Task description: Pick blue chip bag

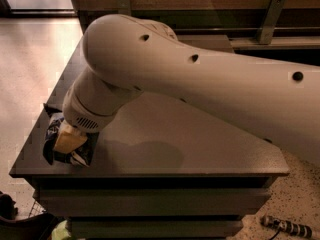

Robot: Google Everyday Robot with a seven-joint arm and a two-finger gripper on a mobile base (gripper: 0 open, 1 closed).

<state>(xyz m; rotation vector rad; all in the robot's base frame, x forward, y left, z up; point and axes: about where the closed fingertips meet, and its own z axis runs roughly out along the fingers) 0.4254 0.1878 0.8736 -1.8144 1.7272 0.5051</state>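
The blue chip bag [79, 155] is crumpled just above the front left corner of the dark table [200, 149], dark blue with white lettering, partly covered. My gripper [67, 138] is on the bag, showing as a pale yellowish piece under the white wrist [87, 115]. The big white arm [210, 79] runs across the view from the right and hides much of the table behind it. No green bag or soda can shows.
The bag is close to the table's left and front edges. A light floor lies to the left. A wall rail with a metal bracket [270, 19] runs behind. A small tool-like object [285, 226] lies on the floor at the bottom right.
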